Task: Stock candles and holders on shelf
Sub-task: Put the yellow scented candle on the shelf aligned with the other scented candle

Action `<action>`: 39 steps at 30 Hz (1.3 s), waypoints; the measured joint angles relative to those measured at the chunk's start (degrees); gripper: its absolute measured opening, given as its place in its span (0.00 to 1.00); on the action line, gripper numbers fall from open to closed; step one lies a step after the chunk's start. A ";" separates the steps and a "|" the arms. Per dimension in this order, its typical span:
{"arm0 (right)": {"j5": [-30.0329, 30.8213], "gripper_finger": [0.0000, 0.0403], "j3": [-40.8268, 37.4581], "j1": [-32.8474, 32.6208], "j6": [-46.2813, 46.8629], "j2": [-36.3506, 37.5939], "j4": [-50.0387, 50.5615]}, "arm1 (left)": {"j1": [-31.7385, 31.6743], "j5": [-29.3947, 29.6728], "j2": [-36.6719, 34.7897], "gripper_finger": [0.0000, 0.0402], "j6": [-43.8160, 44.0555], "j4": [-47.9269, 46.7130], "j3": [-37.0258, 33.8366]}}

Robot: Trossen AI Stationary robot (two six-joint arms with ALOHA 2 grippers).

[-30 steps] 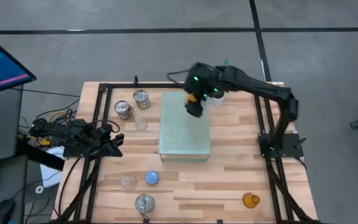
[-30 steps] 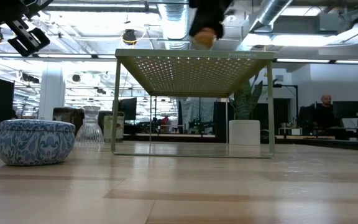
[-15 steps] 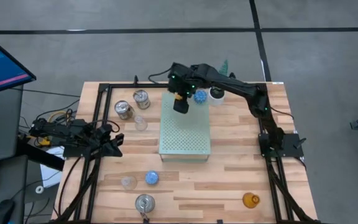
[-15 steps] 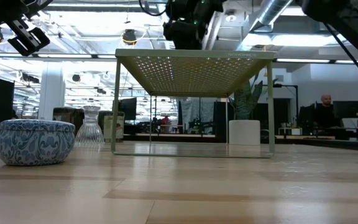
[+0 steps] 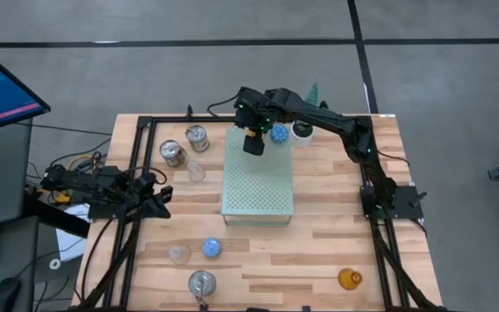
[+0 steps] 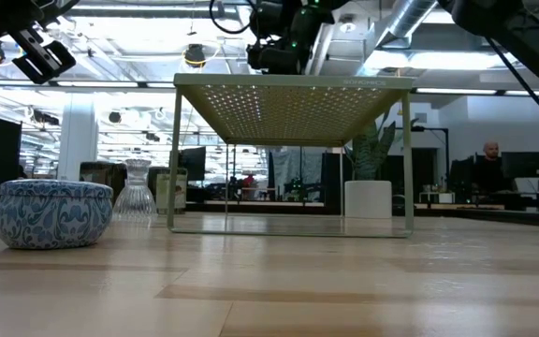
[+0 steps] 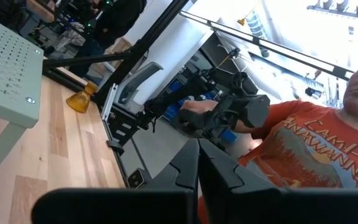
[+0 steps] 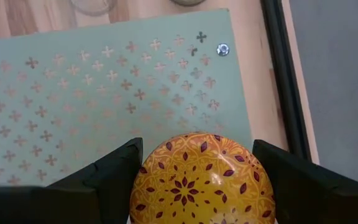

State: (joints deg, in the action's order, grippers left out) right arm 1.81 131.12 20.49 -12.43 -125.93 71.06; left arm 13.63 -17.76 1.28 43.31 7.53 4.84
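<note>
My right gripper [image 5: 252, 144] reaches over the far left part of the mint-green shelf [image 5: 258, 186], shut on an orange candle [image 8: 201, 180], round with a dark red flower pattern. In the low view the gripper [image 6: 275, 58] stands just above the shelf top [image 6: 293, 82]. A blue candle [image 5: 279, 134] lies at the shelf's far right corner. Another blue candle [image 5: 212, 248] sits on the table near the front. My left gripper [image 5: 158, 199] waits shut at the table's left edge. My right gripper pinches the orange candle by its two opposite sides [image 8: 143, 180], one dark finger [image 8: 114, 177] on each. The fingers come from above, slanting steeply down. The candle sits top up over the shelf; whether its bottom touches the shelf top, I cannot tell.
Two silver tins [image 5: 173, 153] [image 5: 197, 136] and a clear cup [image 5: 196, 172] stand left of the shelf. Near the front stand a clear cup [image 5: 178, 253], a silver tin [image 5: 202, 282] and an amber cup [image 5: 348, 278]. A white-potted plant [image 5: 302, 132] stands right of the shelf's far corner.
My right gripper has carried the orange candle toward the table's left edge and down, close over the shelf's far left part, tipping steeper. This uncovered the blue candle at the far right corner. For the last half second it has moved only slowly.
</note>
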 joint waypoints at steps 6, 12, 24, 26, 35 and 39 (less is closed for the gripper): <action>0.37 0.70 -1.31 0.94 -0.15 0.00 -0.99 | 0.01 0.15 0.00 0.02 -0.01 0.00 0.00; 0.58 0.70 -2.09 1.73 -0.83 0.00 -1.58 | 0.01 0.17 0.00 0.02 0.00 0.00 0.00; -0.27 0.70 -2.07 1.81 -1.60 0.00 -1.81 | 0.02 0.63 0.00 0.02 0.00 0.02 -0.02; -0.27 0.70 -2.07 1.82 -1.25 0.00 -1.68 | 0.01 0.63 0.02 0.02 0.00 0.02 -0.02; -0.31 0.70 -2.07 1.60 -1.20 0.00 -1.42 | 0.00 0.62 0.02 0.02 0.00 0.02 -0.02; -0.33 0.70 -2.07 1.60 -1.19 0.00 -1.44 | 0.00 0.61 0.02 0.02 0.00 0.02 -0.02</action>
State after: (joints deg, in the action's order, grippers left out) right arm 1.48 129.05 22.09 -13.62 -125.93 69.63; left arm 13.63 -17.15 1.30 43.31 7.55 4.82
